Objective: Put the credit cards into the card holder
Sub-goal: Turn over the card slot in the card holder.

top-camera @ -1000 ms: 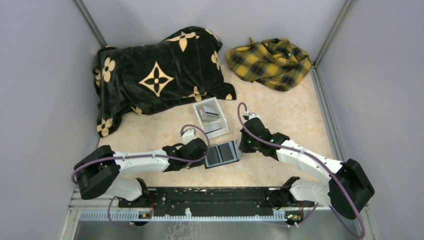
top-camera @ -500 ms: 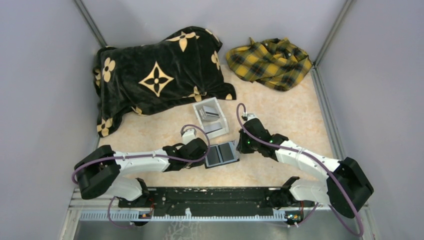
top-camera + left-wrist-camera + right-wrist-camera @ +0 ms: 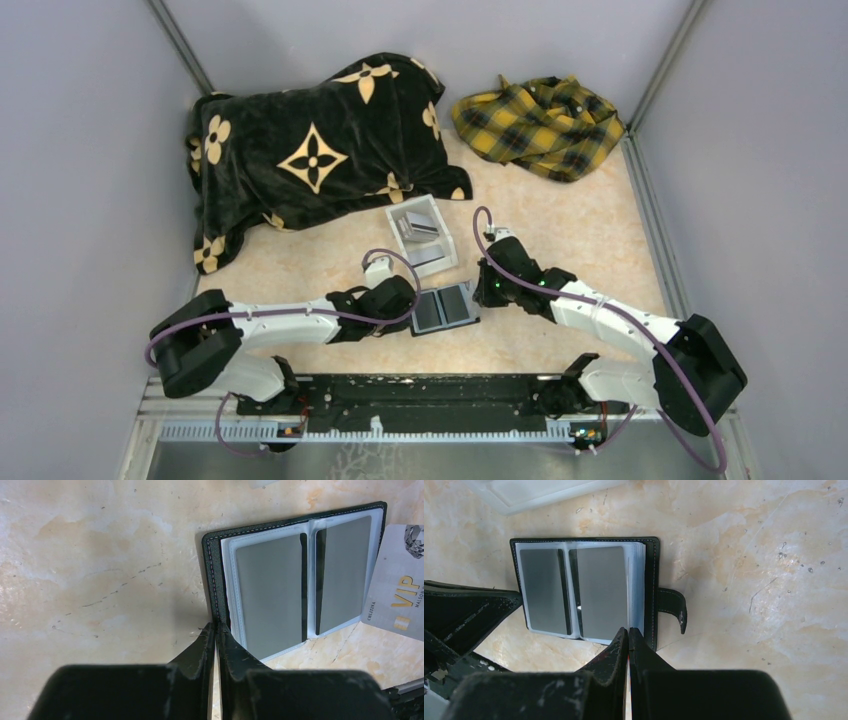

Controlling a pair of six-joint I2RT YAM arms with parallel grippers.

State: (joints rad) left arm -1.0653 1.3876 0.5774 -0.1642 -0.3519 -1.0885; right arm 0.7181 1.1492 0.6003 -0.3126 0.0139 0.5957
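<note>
The card holder [image 3: 443, 307] lies open on the table, its grey slots [image 3: 270, 597] facing up and its strap clasp [image 3: 672, 608] on the right side. My left gripper [image 3: 216, 626] is shut on the black left cover edge of the holder. My right gripper [image 3: 629, 630] hovers at the holder's right page, jaws shut with a thin card edge showing between them. In the left wrist view a pale silver credit card [image 3: 400, 597] marked VIP sits just right of the holder, by the right gripper. More credit cards [image 3: 420, 228] stand in the white box.
The clear-white open box [image 3: 432, 258] stands just behind the holder. A black blanket with gold flowers [image 3: 310, 150] fills the back left. A yellow plaid cloth [image 3: 540, 125] lies at the back right. Grey walls enclose the table on three sides.
The right gripper has shifted slightly left toward the holder. The left gripper and the holder have stayed put.
</note>
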